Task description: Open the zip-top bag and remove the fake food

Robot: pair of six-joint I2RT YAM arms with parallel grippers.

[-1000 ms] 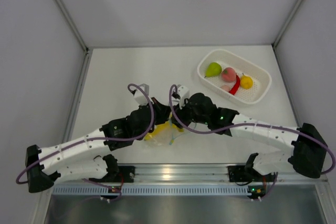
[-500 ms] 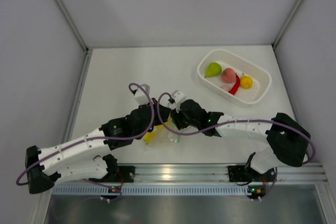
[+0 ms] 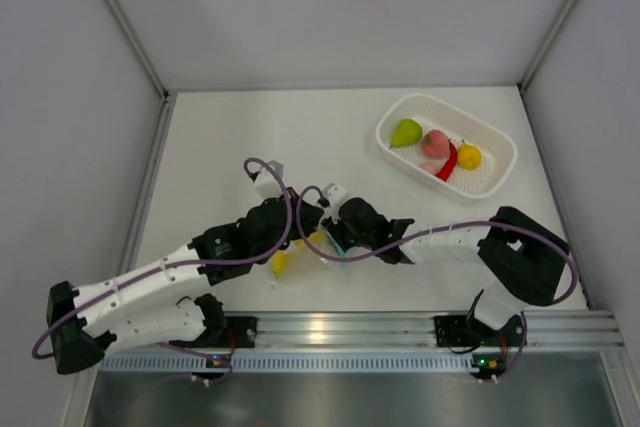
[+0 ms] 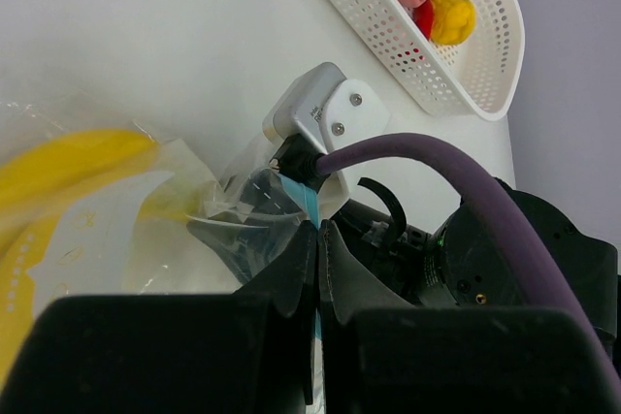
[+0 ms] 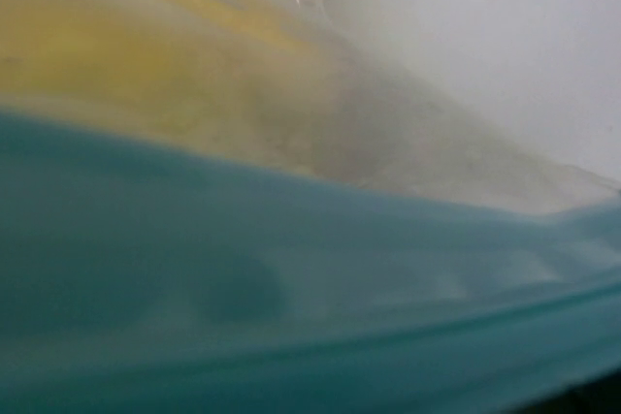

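Left gripper point(image 4: 318, 244) is pinching the bag point(image 4: 107, 239) by its zip strip, at the table's point(image 3: 250, 137) 6 o'clock. I cannot tell whether the right gripper point(image 3: 330, 245) is gripping anything. Slick plastic could be slipping out, trapping the banana point(image 4: 68, 157).

Over at the back right of the white table point(image 3: 250, 137) sits the white perforated plastic basket point(image 3: 430, 99). In it: green plastic pear point(image 3: 406, 132) at the left end, pink plastic piece point(image 3: 434, 142) beside it, red plastic chili pepper point(image 3: 448, 160) just in front, small yellow-orange round fruit point(image 3: 469, 156) at the right end. Well left of the basket, nearer the arm bases, lies the small clear crinkly zip-top bag point(image 3: 300, 255), with the yellow plastic banana bunch point(image 3: 283, 264) inside. The left gripper point(image 4: 318, 235) and right gripper point(image 3: 335, 235) meet at the bag's basket-side edge.
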